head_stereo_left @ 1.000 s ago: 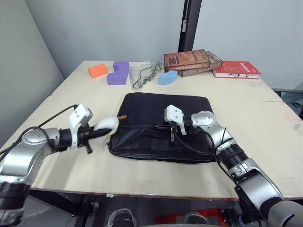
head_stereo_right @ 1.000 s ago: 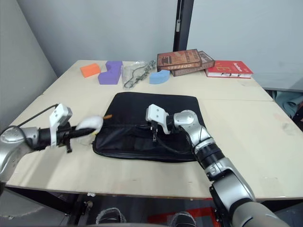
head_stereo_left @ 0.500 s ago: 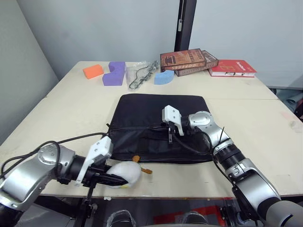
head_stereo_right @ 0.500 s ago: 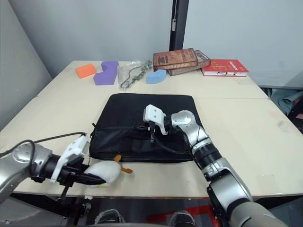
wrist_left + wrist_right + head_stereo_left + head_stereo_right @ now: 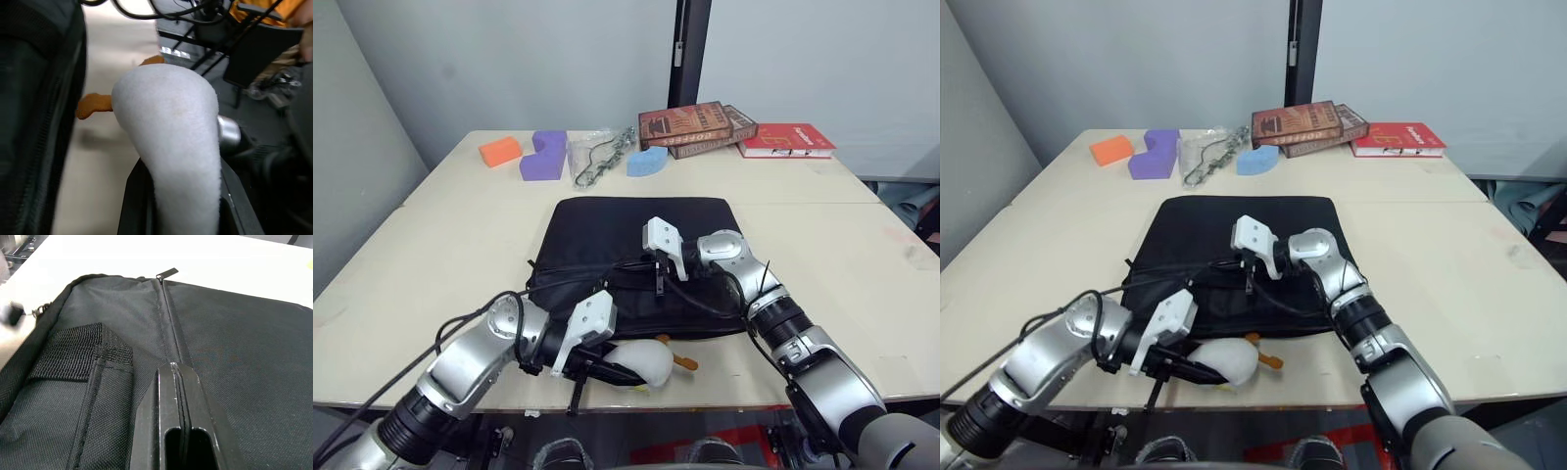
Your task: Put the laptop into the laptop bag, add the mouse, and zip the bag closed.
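Tabletop (image 5: 440,235): pale wood, carries everything. Laptop bag (image 5: 636,255) lies flat at centre, black, long edge facing the near side. Laptop and mouse can't be made out.

Books (image 5: 705,125) stacked at 1 o'clock from the bag on the far edge, red book (image 5: 788,140) just beside them, further toward 2 o'clock. Purple foam block (image 5: 542,155) at 11 o'clock, orange foam block (image 5: 499,151) beside it toward 10 o'clock. Blue foam piece (image 5: 646,162) at 12 o'clock, clear plastic bag with a chain (image 5: 597,155) between it and the purple block.

Right hand (image 5: 659,284) sits over the middle of the bag, fingers pressed together, nothing between them; the right wrist view has the fingertips close to the fabric beside the zipper line, zipper pull (image 5: 166,273) further along it.

Left hand (image 5: 607,370) at 6 o'clock from the bag, at the near tabletop edge, clamped on a white plush toy (image 5: 641,362). Toy's orange tip (image 5: 683,363) points toward 3 o'clock, just beside the bag's near edge.
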Robot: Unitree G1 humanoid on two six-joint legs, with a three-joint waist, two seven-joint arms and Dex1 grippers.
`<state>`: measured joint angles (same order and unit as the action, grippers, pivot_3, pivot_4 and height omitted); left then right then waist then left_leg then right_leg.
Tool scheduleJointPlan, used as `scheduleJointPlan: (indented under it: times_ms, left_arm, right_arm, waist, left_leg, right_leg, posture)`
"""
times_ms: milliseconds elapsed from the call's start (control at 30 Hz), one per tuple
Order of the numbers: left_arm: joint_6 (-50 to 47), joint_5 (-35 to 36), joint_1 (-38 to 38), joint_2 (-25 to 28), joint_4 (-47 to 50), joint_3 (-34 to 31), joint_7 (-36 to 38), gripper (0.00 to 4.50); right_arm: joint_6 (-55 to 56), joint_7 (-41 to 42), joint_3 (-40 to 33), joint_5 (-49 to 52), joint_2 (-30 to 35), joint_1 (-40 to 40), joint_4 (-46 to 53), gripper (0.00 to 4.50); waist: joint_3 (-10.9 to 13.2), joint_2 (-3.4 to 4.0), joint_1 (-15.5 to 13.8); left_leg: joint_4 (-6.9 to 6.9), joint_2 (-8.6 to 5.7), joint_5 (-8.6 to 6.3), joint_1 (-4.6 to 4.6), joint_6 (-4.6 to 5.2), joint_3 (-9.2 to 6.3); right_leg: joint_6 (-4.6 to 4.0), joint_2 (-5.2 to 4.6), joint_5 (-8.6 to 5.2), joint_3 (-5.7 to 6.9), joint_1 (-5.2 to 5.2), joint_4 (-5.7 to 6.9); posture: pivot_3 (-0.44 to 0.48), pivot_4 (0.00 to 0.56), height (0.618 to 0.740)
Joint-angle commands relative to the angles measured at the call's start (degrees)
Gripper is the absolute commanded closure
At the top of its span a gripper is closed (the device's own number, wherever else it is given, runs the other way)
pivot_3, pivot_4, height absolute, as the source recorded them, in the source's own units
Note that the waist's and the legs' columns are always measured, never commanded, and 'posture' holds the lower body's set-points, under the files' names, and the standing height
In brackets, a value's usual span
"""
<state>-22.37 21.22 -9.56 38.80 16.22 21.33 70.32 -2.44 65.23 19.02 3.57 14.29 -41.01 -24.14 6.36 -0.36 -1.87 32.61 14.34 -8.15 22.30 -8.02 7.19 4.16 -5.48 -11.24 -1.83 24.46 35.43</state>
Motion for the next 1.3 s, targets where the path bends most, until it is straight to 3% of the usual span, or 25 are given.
scheduleJointPlan:
  times_ms: [33,167,200,333,533,933,1100,1300]
  left_arm:
    - [5.96,-2.95,1.12,-1.45,-2.95,1.65,0.53,4.50]
    - [8.28,-3.82,1.81,-2.94,-5.07,0.92,-0.68,4.50]
    - [8.53,-3.80,2.06,-3.27,-5.08,0.62,-1.04,3.50]
    - [5.86,1.66,-1.19,-0.42,-5.73,-6.17,1.76,2.08]
    - [2.10,4.59,-2.05,1.04,-2.71,-9.20,1.77,0.02]
    - [-3.09,8.77,3.46,6.77,6.03,-16.11,0.35,0.02]
    - [-6.41,12.37,8.58,14.86,8.78,-25.11,2.00,0.02]
    - [-11.25,16.61,2.88,19.43,3.11,-33.16,1.25,0.02]
  right_arm:
    - [-2.39,0.12,2.32,-1.76,-0.35,1.94,-3.10,4.50]
    - [-2.59,0.05,2.18,-1.73,-0.14,2.22,-2.64,4.50]
    - [-2.69,0.05,2.16,-1.69,-0.10,2.30,-2.48,4.50]
    - [-3.05,0.02,2.15,-1.55,0.03,2.75,-1.81,4.50]
    - [-3.11,0.33,2.34,-1.50,-0.11,2.60,-1.99,4.50]
    - [-2.93,0.60,2.07,-1.55,-0.37,1.93,-2.40,4.50]
    - [-3.36,0.10,1.10,-0.76,-0.16,2.72,-1.25,4.50]
    - [-15.56,-1.69,-6.83,9.95,-1.37,1.67,11.31,4.50]
  waist:
    - [0.00,0.00,-0.16]
    - [-0.04,0.03,-0.30]
    - [-0.04,0.04,-0.30]
    - [-0.04,0.05,-0.36]
    - [-0.04,0.06,-0.30]
    - [-0.03,0.07,-0.06]
    - [-0.01,0.09,-0.21]
    - [0.28,0.15,-0.62]
  left_leg:
    - [0.00,0.01,0.00,-0.01,0.00,0.00]
    - [0.00,0.01,0.00,-0.25,0.00,0.07]
    - [0.00,0.01,0.00,-0.26,0.00,0.08]
    - [-0.03,0.01,0.00,-0.27,0.00,0.09]
    - [-0.09,0.00,-0.01,-0.28,-0.02,0.16]
    - [-0.32,0.03,-0.02,-0.28,-0.02,0.21]
    - [-0.37,0.20,-0.03,-0.27,-0.05,0.22]
    - [-0.42,0.20,-0.02,-0.23,-0.06,0.26]
  right_leg:
    - [0.00,0.01,0.00,0.00,0.00,0.00]
    - [0.00,0.00,0.00,-0.07,-0.17,0.02]
    - [0.00,0.00,0.00,-0.09,-0.18,0.02]
    - [0.00,0.02,0.00,-0.10,-0.15,0.03]
    - [0.00,0.03,0.00,-0.17,-0.12,-0.03]
    - [0.01,0.08,-0.01,-0.20,0.01,-0.05]
    - [0.04,0.23,-0.03,-0.17,0.08,-0.05]
    - [0.07,0.22,-0.05,-0.19,0.16,-0.04]
  posture:
    - [0.000,0.150,0.734]
    - [0.000,0.150,0.734]
    - [0.000,0.150,0.734]
    - [0.000,0.150,0.734]
    - [0.000,0.150,0.734]
    - [0.000,0.150,0.734]
    - [0.000,0.150,0.734]
    - [0.000,0.150,0.734]
